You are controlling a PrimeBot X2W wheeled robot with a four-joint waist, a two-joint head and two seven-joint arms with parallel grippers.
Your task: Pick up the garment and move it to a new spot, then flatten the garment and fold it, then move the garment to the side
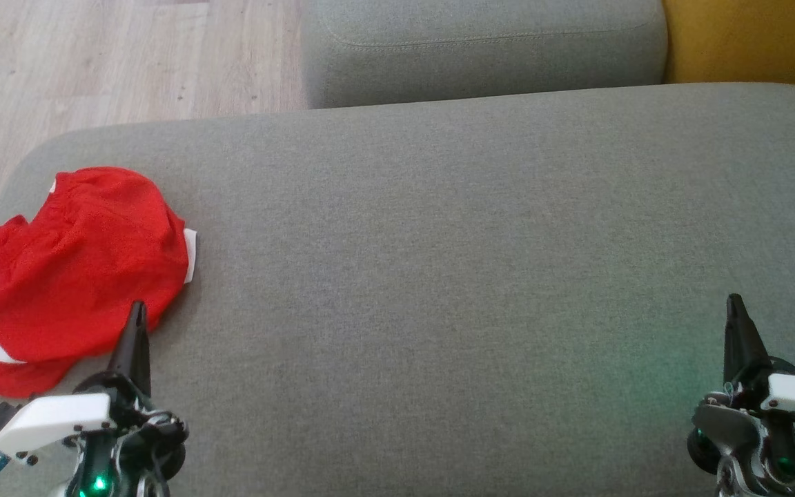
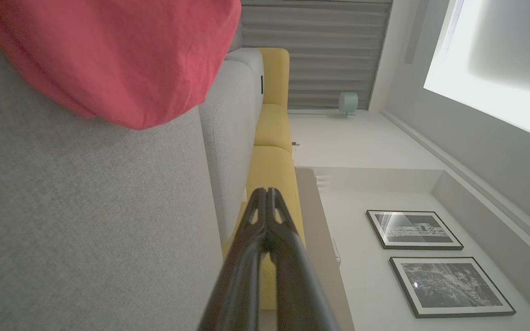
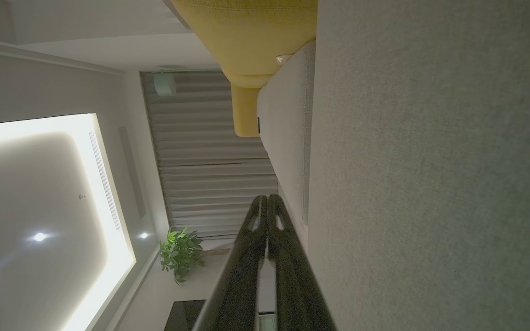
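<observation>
your garment (image 1: 73, 276), red with white stripes, lies bunched at the near left of the grey cushion (image 1: 453, 228), close to its left edge. your left gripper (image 1: 137, 305) is at the near left, its fingers pressed together with nothing between them. in the head view its tip overlaps the garment's near right edge, but you cannot tell whether it touches the cloth. in the left wrist view the red fabric lies off to one side of the closed fingers. your right gripper (image 1: 734, 299) is well apart at the near right above bare cushion, fingers likewise pressed together and empty. a second grey cushion (image 1: 480, 48) and a yellow cushion (image 1: 749, 41) lie on the far side, with wooden floor (image 1: 128, 62) at the far left.
</observation>
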